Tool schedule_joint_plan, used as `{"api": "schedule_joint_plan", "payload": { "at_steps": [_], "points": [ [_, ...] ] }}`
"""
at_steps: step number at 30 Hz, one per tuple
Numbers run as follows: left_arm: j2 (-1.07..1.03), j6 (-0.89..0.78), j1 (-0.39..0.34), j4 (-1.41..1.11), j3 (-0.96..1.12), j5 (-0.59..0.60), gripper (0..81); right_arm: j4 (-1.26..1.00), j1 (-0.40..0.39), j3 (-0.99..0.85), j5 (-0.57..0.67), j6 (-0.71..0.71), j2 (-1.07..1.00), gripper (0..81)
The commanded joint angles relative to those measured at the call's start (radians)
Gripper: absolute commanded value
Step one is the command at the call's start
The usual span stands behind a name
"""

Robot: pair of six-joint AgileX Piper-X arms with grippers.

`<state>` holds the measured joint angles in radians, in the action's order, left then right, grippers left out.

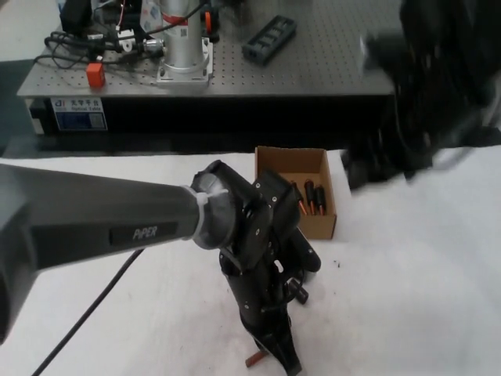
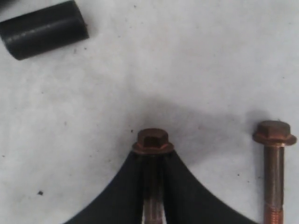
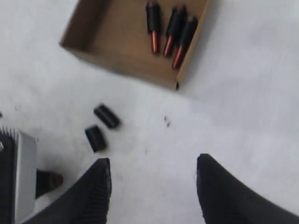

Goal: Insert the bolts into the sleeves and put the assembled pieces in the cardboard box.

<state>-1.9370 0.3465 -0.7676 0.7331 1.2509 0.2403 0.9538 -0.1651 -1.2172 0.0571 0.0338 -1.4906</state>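
My left gripper is shut on the shank of a copper bolt, just under its hex head, low over the white cloth. A second bolt lies beside it, and a black sleeve lies farther off. In the high view the left arm reaches down near the front edge, with a copper bolt end at its fingers. My right gripper hangs open and empty above the cloth. Two loose black sleeves lie between it and the cardboard box. Three assembled pieces lie in the box.
The cardboard box sits at the middle back of the cloth. The right arm is a blurred dark shape at the upper right. Behind the cloth stands a metal bench with a post, cables and a black tray.
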Motion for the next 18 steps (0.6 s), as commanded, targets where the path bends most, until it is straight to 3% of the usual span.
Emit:
{"api": "schedule_joint_plan", "payload": {
  "at_steps": [1, 6, 11, 18],
  "points": [
    [0.031, -0.079, 0.003, 0.029, 0.033, -0.048, 0.6, 0.001, -0.010, 0.116, 0.063, 0.031, -0.004, 40.5],
    [0.201, -0.242, 0.080, 0.009, 0.031, -0.051, 0.6, -0.074, -0.097, 0.117, 0.066, 0.078, -0.103, 40.5],
    [0.420, -0.358, 0.216, -0.037, -0.021, -0.051, 0.6, -0.064, -0.173, 0.036, 0.044, 0.138, -0.238, 40.5],
    [0.686, -0.456, 0.340, -0.118, -0.128, -0.051, 0.6, -0.088, -0.220, -0.044, -0.023, 0.189, -0.396, 40.5]
  ]
}}
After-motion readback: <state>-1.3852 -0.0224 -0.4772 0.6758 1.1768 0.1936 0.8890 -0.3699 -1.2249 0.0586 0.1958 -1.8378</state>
